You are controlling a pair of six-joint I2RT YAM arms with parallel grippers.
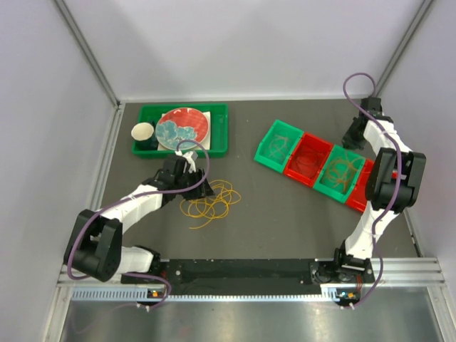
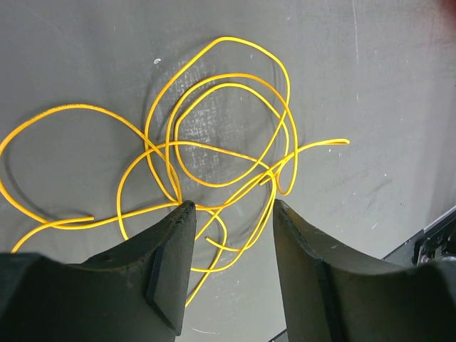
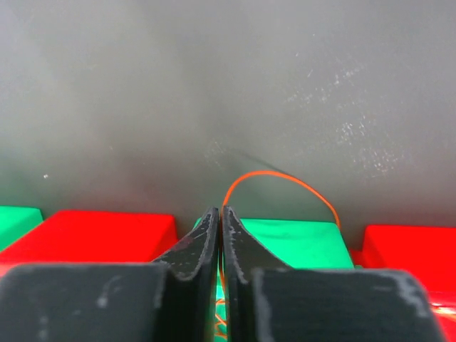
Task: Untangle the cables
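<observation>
A tangle of yellow cables (image 1: 212, 201) lies on the dark table in front of my left gripper (image 1: 205, 187). In the left wrist view the yellow loops (image 2: 229, 39) spread out ahead, and some strands run between the fingers of my left gripper (image 2: 231, 206), which is open and holds nothing. My right gripper (image 1: 351, 140) hovers by the row of bins at the right. In the right wrist view my right gripper (image 3: 221, 210) is shut on a thin orange cable (image 3: 285, 176), which arcs up and right over a green bin (image 3: 292, 242).
Four bins stand in a slanted row: green (image 1: 279, 144), red (image 1: 308, 160), green (image 1: 340, 169), and red (image 1: 360, 189), the first three with cable loops inside. A green tray (image 1: 221, 121) at the back left holds a red plate (image 1: 183, 127) and a cup (image 1: 142, 132).
</observation>
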